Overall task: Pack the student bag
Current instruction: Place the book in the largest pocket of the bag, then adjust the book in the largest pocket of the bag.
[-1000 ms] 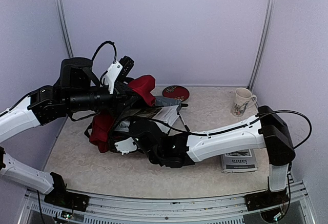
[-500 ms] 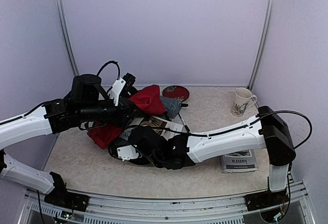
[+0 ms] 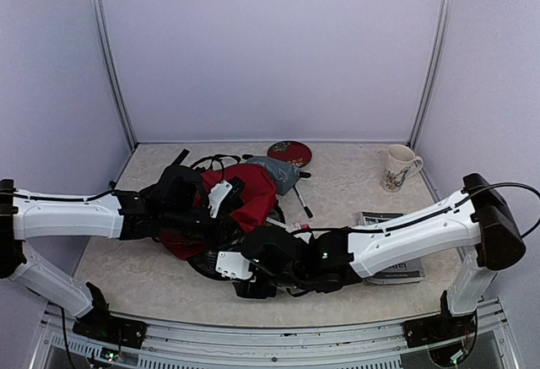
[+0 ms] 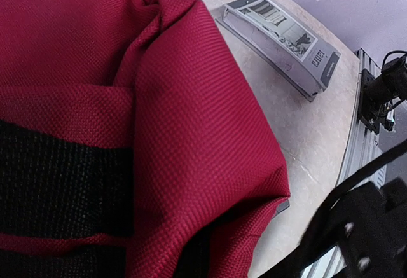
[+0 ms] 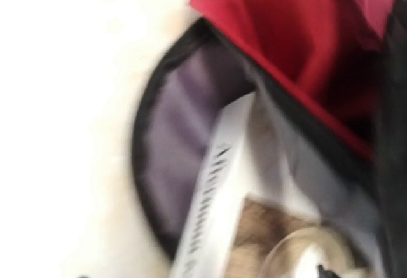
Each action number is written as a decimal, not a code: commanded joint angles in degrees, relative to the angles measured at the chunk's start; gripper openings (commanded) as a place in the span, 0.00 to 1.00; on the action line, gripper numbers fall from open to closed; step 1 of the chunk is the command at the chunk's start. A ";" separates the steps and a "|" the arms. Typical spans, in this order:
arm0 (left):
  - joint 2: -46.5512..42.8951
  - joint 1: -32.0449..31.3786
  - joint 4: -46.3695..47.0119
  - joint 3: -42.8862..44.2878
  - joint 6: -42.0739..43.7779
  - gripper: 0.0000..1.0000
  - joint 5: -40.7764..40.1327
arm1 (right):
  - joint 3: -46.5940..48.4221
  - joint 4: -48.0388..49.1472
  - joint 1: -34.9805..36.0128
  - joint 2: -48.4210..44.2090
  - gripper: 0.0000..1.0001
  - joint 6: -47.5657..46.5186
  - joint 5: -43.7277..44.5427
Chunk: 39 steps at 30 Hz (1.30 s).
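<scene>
Overhead, bag: the student bag (image 3: 257,204) is laid left of the table's middle, between the two arms, with its dark mouth turned toward the near edge.
Overhead, left claw: the left gripper (image 3: 234,193) is pressed together at the bag's top, apparently so that the red flap is held clear of the opening.
Overhead, right claw: the right gripper (image 3: 232,274) is set low at the mouth. Its jaws are spread open.
Overhead, unpacked: a booklet (image 3: 395,273) is seen partly hidden by the right forearm, and a mug (image 3: 398,168) farther back.
Left wrist, fabric: the view is filled by red weave crossed by a black strap (image 4: 57,176). No fingertips are shown, and a pinched fold is judged likely.
Right wrist, interior: though blurred, grey lining (image 5: 172,138) and a white book (image 5: 216,182) are made out inside the mouth. The book is judged only partly packed.
</scene>
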 commanded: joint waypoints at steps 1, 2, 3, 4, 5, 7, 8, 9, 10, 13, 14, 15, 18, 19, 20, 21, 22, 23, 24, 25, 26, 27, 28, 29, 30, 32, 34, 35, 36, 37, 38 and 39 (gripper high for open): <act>-1.31 -0.03 1.69 -1.73 -2.12 0.00 -1.03 | -6.31 2.83 0.00 -12.70 0.83 19.05 -13.83; -1.82 -0.10 1.70 -1.84 -2.23 0.00 -1.36 | -8.91 4.32 -0.40 -15.77 0.82 22.49 -16.46; -2.38 -0.12 1.62 -1.89 -2.36 0.00 -1.77 | -11.94 5.87 -1.14 -18.80 0.82 27.02 -18.98; -2.88 -0.12 1.43 -1.85 -2.36 0.00 -2.26 | -14.96 7.24 -2.19 -21.70 0.81 31.93 -20.89; -3.37 -0.19 1.25 -1.86 -2.34 0.00 -2.82 | -18.25 8.21 -3.65 -24.67 0.80 37.17 -21.92; -4.22 -0.36 1.02 -1.65 -2.29 0.00 -4.12 | -23.93 7.46 -7.49 -29.36 0.74 49.77 -21.63; -4.65 -0.49 0.96 -1.53 -2.25 0.00 -4.49 | -26.40 5.66 -9.66 -31.16 0.69 57.00 -20.41; -4.97 -0.67 0.85 -1.36 -2.06 0.00 -5.05 | -29.08 2.76 -11.77 -32.77 0.65 63.59 -19.12; -5.20 -0.92 0.76 -1.29 -1.99 0.00 -5.56 | -30.34 0.20 -13.69 -33.24 0.61 70.54 -18.19; -6.00 -1.75 0.44 -0.97 -1.85 0.00 -6.88 | -36.72 2.86 -15.47 -32.47 0.67 80.41 -19.67; -6.27 -1.95 0.35 -0.74 -1.84 0.00 -7.18 | -37.45 5.16 -15.48 -31.00 0.68 81.18 -21.15; -6.48 -2.15 0.11 -0.49 -1.87 0.00 -7.54 | -37.27 6.22 -15.49 -29.08 0.70 81.74 -22.26; -7.34 -3.22 -0.93 0.55 -1.83 0.00 -8.30 | -34.67 9.22 -15.50 -22.30 0.71 81.60 -24.92; -7.68 -3.66 -1.08 0.83 -1.72 0.00 -8.63 | -33.57 11.39 -15.50 -20.02 0.71 80.95 -25.99; -8.09 -4.09 -1.18 1.02 -1.57 0.00 -8.87 | -32.37 12.94 -15.50 -17.64 0.72 80.25 -26.88; -8.40 -4.59 -1.34 1.35 -1.36 0.00 -9.13 | -30.84 14.35 -15.54 -15.28 0.72 79.44 -27.69; -8.63 -5.06 -1.51 1.80 -1.20 0.00 -9.33 | -29.33 15.44 -15.62 -13.22 0.72 78.87 -28.21; -8.81 -5.65 -1.96 2.26 -0.91 0.00 -9.38 | -28.09 16.22 -15.78 -11.40 0.72 78.60 -28.44; -9.02 -6.35 -2.40 2.80 -0.67 0.00 -9.39 | -27.14 17.46 -16.03 -10.09 0.71 78.62 -28.96; -9.35 -7.11 -3.05 3.35 -0.38 0.00 -9.42 | -26.75 19.36 -16.29 -9.39 0.69 78.88 -29.29; -9.59 -7.93 -3.39 3.83 -0.23 0.00 -9.45 | -26.74 21.53 -16.52 -9.19 0.67 79.43 -29.39; -9.97 -8.73 -3.75 4.33 -0.13 0.00 -9.89 | -26.92 24.24 -16.67 -9.35 0.65 80.05 -29.34; -10.31 -9.56 -4.13 4.87 -0.03 0.00 -10.27 | -27.19 26.98 -16.76 -9.54 0.63 80.63 -28.76; -10.60 -10.13 -4.33 5.29 0.24 0.00 -10.25 | -27.10 29.59 -16.81 -9.61 0.61 81.15 -28.09; -10.87 -10.37 -4.23 5.56 0.29 0.00 -10.07 | -26.60 31.79 -16.81 -9.52 0.60 81.64 -27.65; -11.53 -10.40 -3.55 5.79 0.19 0.00 -10.16 | -24.48 34.21 -16.81 -8.19 0.59 82.17 -26.91; -12.15 -10.39 -3.16 6.29 0.03 0.00 -10.16 | -22.16 34.44 -16.81 -6.53 0.59 83.13 -24.88; -12.31 -10.40 -3.18 6.73 -0.14 0.00 -9.82 | -21.85 35.62 -16.81 -5.97 0.59 83.88 -23.98; -12.43 -10.38 -3.45 7.20 -0.12 0.00 -9.45 | -22.08 39.13 -16.81 -5.53 0.58 84.39 -23.79; -12.45 -10.40 -4.04 7.74 0.00 0.00 -9.37 | -22.51 41.45 -16.81 -5.48 0.58 84.95 -23.50; -12.40 -10.40 -4.85 7.96 0.36 0.00 -9.84 | -22.95 42.28 -16.81 -5.74 0.57 85.65 -22.96; -12.41 -10.39 -5.87 7.96 0.67 0.00 -11.04 | -23.50 41.73 -16.81 -6.19 0.58 86.61 -22.25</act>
